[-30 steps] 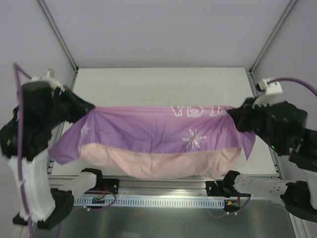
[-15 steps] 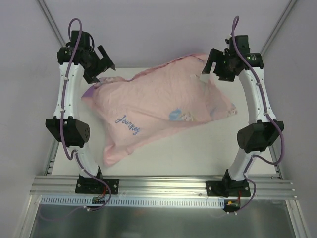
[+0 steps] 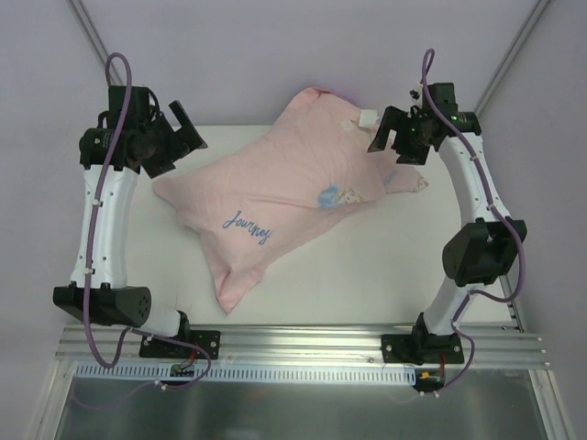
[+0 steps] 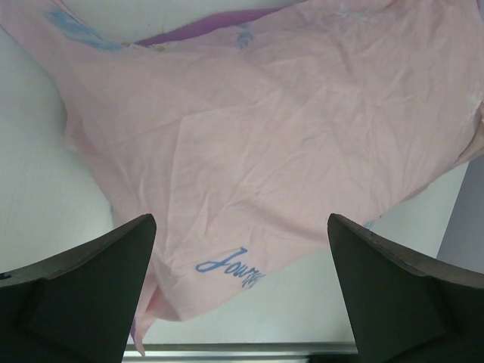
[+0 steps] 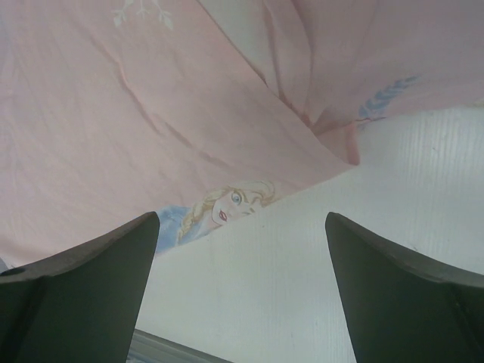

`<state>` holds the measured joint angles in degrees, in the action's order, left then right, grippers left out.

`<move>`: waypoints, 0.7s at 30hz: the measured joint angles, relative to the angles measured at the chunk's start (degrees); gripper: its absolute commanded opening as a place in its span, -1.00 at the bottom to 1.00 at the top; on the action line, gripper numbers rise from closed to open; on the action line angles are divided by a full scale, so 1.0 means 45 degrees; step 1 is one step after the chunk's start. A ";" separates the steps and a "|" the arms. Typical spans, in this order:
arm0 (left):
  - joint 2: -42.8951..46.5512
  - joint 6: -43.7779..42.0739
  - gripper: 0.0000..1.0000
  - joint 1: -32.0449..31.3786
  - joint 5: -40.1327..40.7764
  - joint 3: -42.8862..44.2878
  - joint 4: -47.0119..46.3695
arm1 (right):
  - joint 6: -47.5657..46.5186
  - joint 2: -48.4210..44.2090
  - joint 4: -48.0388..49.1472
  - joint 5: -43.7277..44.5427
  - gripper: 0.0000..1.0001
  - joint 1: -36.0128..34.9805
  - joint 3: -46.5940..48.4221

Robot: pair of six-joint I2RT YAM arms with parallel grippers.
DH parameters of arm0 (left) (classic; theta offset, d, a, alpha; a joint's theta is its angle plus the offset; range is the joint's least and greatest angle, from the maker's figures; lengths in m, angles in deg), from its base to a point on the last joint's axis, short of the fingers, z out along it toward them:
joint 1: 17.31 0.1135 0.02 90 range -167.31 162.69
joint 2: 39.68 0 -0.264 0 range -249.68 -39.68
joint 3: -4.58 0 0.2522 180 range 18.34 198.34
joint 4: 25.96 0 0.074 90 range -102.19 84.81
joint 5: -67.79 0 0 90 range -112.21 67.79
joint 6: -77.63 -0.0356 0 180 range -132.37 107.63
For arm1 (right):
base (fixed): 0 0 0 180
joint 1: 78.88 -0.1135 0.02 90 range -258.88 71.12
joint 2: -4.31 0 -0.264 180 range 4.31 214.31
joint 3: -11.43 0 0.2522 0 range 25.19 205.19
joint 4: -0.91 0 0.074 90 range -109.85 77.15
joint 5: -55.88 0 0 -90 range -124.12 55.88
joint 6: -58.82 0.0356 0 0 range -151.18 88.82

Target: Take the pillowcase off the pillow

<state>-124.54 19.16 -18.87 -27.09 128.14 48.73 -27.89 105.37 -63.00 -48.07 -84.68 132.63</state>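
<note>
The pillowcase point(image 3: 275, 197) shows pale pink, with blue "Journey" lettering and a cartoon princess. It lies flat and diagonal across the white table point(image 3: 367, 266), and no pillow is inside it. A small white label point(image 3: 367, 117) sticks out at its far corner. My left gripper point(image 3: 186, 128) hovers open beside the case's left corner, holding nothing. My right gripper point(image 3: 381, 133) is open by the far right corner, also empty. In the left wrist view the pillowcase point(image 4: 287, 136) spreads below the open gripper point(image 4: 240, 227), with a purple strip point(image 4: 204, 26) at the top. In the right wrist view the pillowcase point(image 5: 113, 113) lies beyond the open gripper point(image 5: 242, 223).
An aluminium rail point(image 3: 303, 344) carrying both arm bases runs along the table's near edge. Slanted frame posts point(image 3: 105, 60) rise at the back corners, and grey walls close in the table on three sides.
One second ago both grippers were shut on a purple cloth stretched near the front rail. Now they stand open at the back corners, and the empty pink pillowcase lies on the table.
</note>
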 measured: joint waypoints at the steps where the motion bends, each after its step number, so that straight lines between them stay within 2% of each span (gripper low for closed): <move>1: 0.0374 0.0000 0.98 -0.0160 0.0087 -0.0593 -0.0253 | 0.0068 0.0355 0.0078 -0.0228 0.93 -0.0005 0.0155; 5: 0.2191 0.0199 0.83 -0.1321 0.0209 -0.3730 -0.1010 | 0.0510 0.2467 0.0476 -0.0869 0.93 -0.0146 0.1569; 6: 0.2628 0.0257 0.79 -0.1559 0.0180 -0.4367 -0.1093 | 0.0631 0.3201 0.0491 -0.0957 0.86 -0.0219 0.2234; 7: 0.3167 0.0403 0.73 -0.1894 0.0107 -0.5100 -0.1185 | 0.0748 0.4002 0.0423 -0.1010 0.65 -0.0321 0.3128; 8: 0.3823 0.0578 0.55 -0.2234 0.0015 -0.5911 -0.1287 | 0.0816 0.4794 0.0505 -0.1039 0.39 -0.0447 0.3978; 9: 0.4328 0.0758 0.42 -0.2433 -0.0049 -0.6460 -0.1409 | 0.0899 0.5518 0.0583 -0.1112 -0.23 -0.0588 0.4668; 10: 0.4949 0.0991 0.29 -0.2681 -0.0102 -0.7140 -0.1515 | 0.0976 0.6096 0.0622 -0.1146 -0.56 -0.0743 0.5144; 11: 0.5566 0.1263 -0.14 -0.2958 -0.0136 -0.7805 -0.1622 | 0.1180 0.6499 0.0685 -0.1219 -0.87 -0.0894 0.5333; 12: 0.6256 0.1613 -0.38 -0.3220 -0.0155 -0.8544 -0.1928 | 0.1316 0.6742 0.0699 -0.1253 -0.98 -0.1039 0.5314; 14: 0.7325 0.2098 -0.82 -0.3750 -0.0253 -0.9947 -0.2351 | 0.1530 0.6785 0.0976 -0.1258 -0.99 -0.1297 0.4741; 15: 0.7703 0.2351 -1.00 -0.3959 -0.0398 -1.0554 -0.2501 | 0.1617 0.6358 0.1637 -0.1287 -0.99 -0.1379 0.3740; 18: 0.7932 0.2948 -1.00 -0.4478 -0.1059 -1.2143 -0.3483 | 0.2157 0.3997 0.4109 -0.1277 -0.99 -0.1559 -0.0661; 21: 0.7096 0.3463 -1.00 -0.4877 -0.1467 -1.3138 -0.4328 | 0.2798 0.0952 0.5989 -0.1069 -0.99 -0.1880 -0.5192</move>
<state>-92.60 34.74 -40.82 -33.69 69.02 29.26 -15.30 109.65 -36.05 -52.88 -93.14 109.26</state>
